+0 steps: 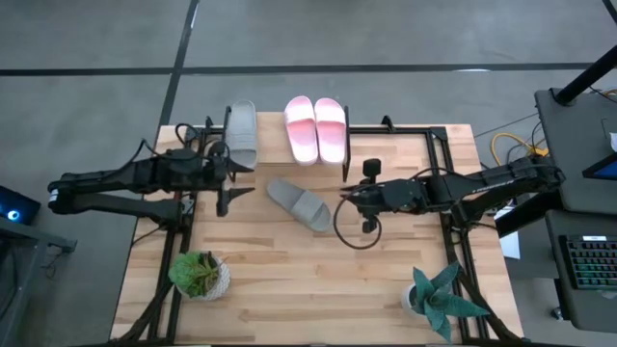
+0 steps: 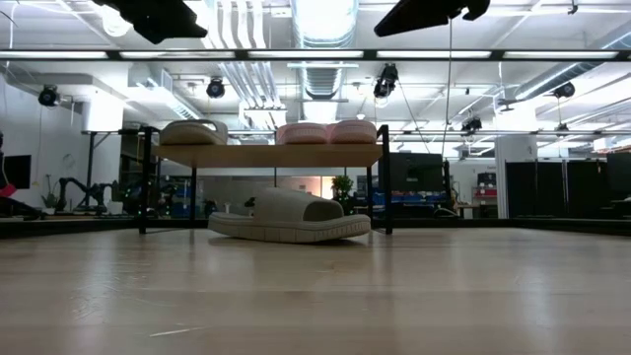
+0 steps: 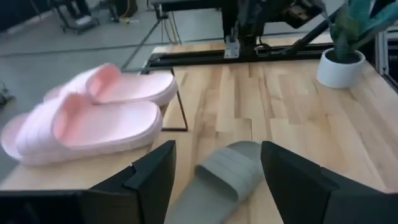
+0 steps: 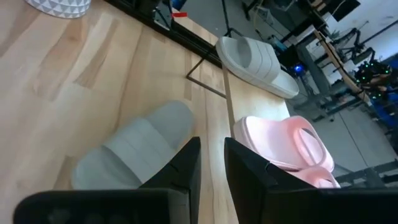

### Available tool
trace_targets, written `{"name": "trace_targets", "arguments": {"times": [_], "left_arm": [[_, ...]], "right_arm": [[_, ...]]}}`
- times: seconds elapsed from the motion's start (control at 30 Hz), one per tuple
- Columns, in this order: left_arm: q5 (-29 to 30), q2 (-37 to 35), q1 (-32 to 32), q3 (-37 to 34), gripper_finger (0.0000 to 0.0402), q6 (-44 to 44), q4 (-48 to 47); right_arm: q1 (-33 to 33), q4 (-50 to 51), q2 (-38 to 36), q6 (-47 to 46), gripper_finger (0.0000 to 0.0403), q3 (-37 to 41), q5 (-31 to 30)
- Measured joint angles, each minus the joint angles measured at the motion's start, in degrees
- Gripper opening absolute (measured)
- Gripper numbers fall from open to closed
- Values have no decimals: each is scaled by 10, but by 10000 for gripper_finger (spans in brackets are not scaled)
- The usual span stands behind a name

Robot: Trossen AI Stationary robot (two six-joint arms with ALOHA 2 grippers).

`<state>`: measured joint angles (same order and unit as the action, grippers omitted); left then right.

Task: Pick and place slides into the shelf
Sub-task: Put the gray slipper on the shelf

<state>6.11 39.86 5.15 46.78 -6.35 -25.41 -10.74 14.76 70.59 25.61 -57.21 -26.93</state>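
Status: three of four slides are on the shelf (image 1: 357,129), which stands at the table's 12 o'clock edge. One grey slide on the shelf (image 1: 241,134) lies at its left end, and the pink pair (image 1: 315,128) sits side by side next to it, heels toward the table.

Outstanding item: the loose grey slide (image 1: 298,203) lies flat on the table (image 1: 318,289), strap up, near centre and just in front of the shelf. In the high view its long axis runs diagonally, from about 10 o'clock to 4 o'clock.

Left gripper (image 1: 231,192): hovers beside the slide's 9 o'clock side, fingers spread wide, holding nothing. Its wrist view shows the slide (image 3: 221,180) lying between and just beyond the two fingers (image 3: 152,177).

Right gripper (image 1: 353,198): sits at the slide's 3 o'clock side, fingers parted only narrowly, empty. Its wrist view shows the slide (image 4: 134,149) ahead of the fingertips and off to one side.

Assessment: both grippers are near the slide, apart from it. The left appears better aligned, with the slide already framed by its wide opening; the diagonal axis will likely call for wrist rotation before closing.

Two potted plants (image 1: 200,275) stand at the 6 o'clock edge, well clear.
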Motion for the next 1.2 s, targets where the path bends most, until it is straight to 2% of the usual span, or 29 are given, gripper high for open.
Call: {"name": "trace_targets", "arguments": {"times": [0.1,0.23,0.33,0.5,0.6,0.77,0.97,1.2], "left_arm": [[6,0,0,-2,219,23,-1],[21,-6,1,-2,219,31,11],[22,-15,1,-2,219,31,11],[23,-33,1,-4,219,31,8],[23,-43,1,-4,219,31,8],[23,-54,1,-7,219,31,7],[30,-62,1,-15,219,31,3],[32,-62,1,-19,219,32,4]], "right_arm": [[-2,-5,0,7,61,2,3],[-14,-62,10,72,58,38,4],[-18,-112,34,101,54,64,6],[-9,-132,92,93,57,83,2],[-3,-142,135,96,76,81,1],[-2,-141,202,124,130,71,0],[-1,-198,258,149,188,67,-1],[0,-270,310,195,205,67,-14]]}}
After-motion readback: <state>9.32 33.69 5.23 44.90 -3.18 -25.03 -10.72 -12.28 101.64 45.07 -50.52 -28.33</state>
